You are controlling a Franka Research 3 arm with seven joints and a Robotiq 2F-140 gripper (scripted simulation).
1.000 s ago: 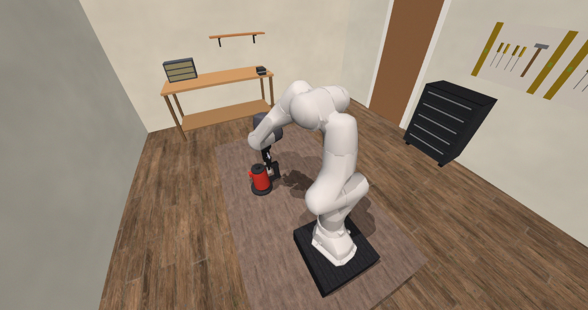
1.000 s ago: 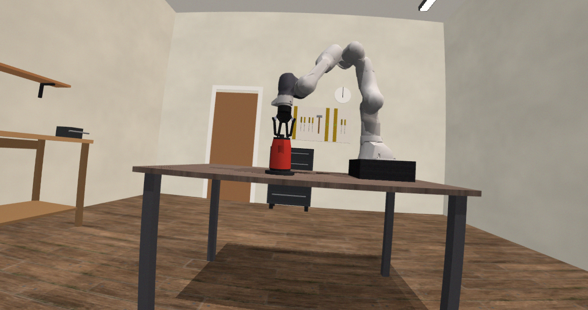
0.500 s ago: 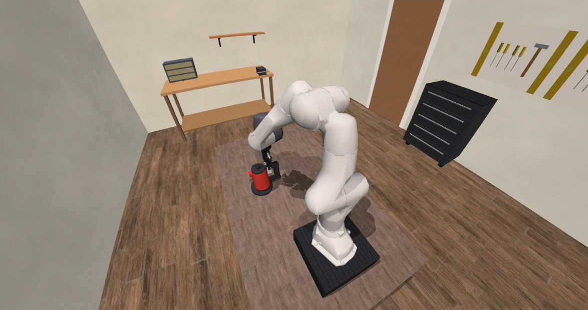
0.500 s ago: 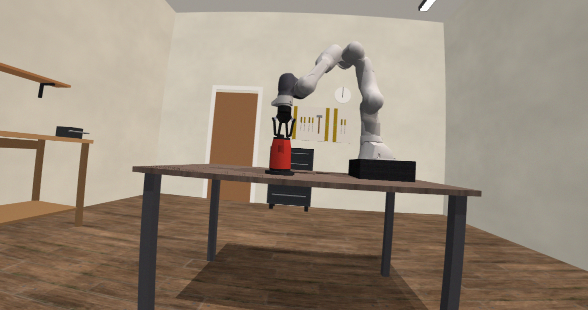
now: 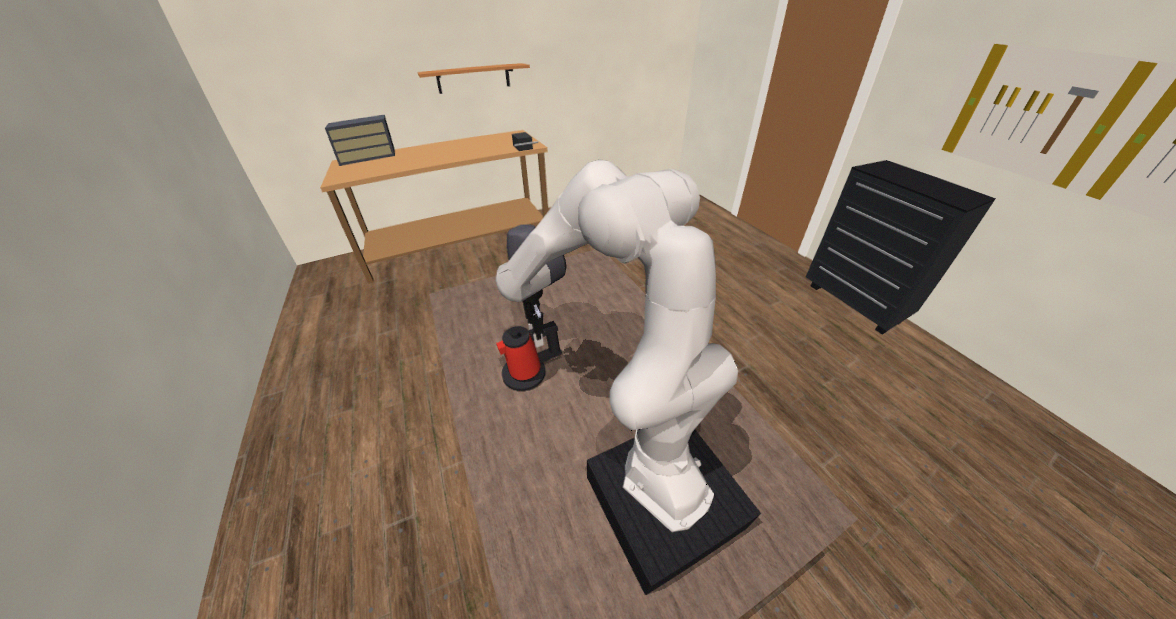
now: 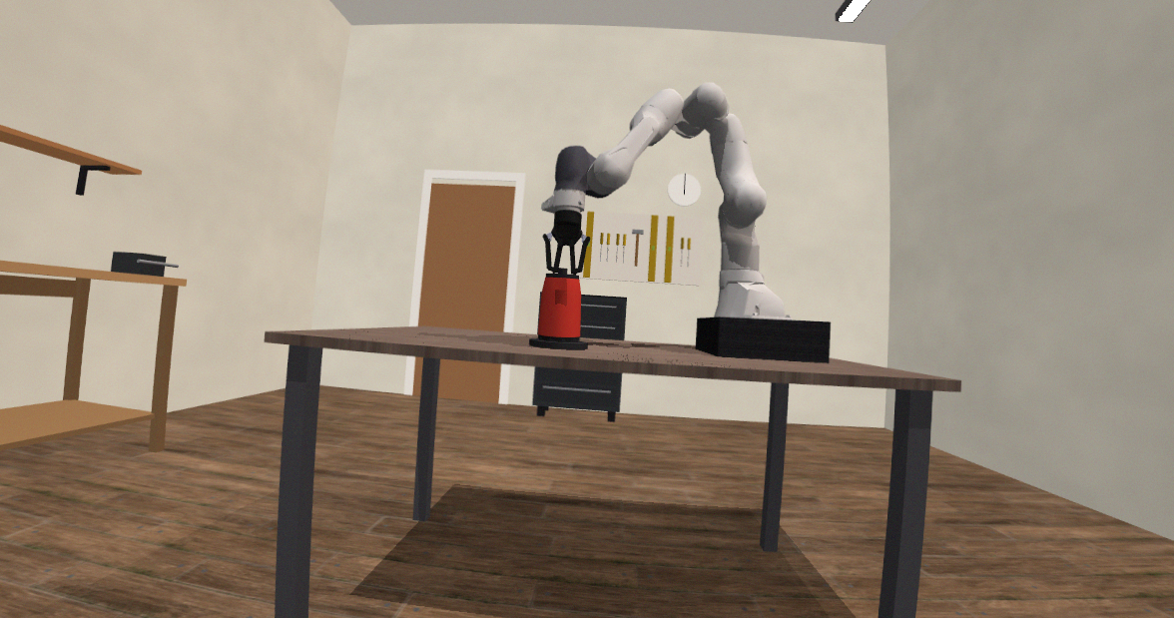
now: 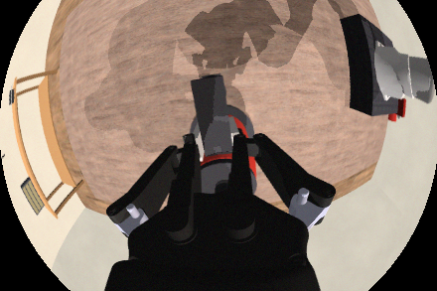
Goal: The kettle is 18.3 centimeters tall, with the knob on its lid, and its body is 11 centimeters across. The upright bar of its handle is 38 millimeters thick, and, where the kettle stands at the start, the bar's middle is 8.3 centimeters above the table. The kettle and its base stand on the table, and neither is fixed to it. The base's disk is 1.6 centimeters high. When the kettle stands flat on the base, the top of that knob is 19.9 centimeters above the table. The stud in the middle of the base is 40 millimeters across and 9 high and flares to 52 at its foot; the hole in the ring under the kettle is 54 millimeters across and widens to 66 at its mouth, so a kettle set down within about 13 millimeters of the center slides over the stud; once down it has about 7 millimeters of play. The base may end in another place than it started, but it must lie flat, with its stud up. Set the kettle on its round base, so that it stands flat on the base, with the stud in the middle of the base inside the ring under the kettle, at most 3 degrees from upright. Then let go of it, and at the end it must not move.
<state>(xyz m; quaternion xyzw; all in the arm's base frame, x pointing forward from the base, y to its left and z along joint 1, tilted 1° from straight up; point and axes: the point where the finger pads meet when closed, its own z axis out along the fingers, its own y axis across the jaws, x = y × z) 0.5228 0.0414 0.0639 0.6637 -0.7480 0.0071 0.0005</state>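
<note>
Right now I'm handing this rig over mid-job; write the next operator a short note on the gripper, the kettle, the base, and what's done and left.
Gripper: shut on the dark upright handle of the red kettle, coming from above.
Kettle: looks upright on the round dark base, on the brown wooden table in front of the white arm. No gap shows between kettle and base in the exterior view.
Done: kettle appears placed on the base; the stud's seating is hidden.
Left: open the gripper, back off without nudging the handle.

High corner view, low frontal table-level view, wrist view straight down
</note>
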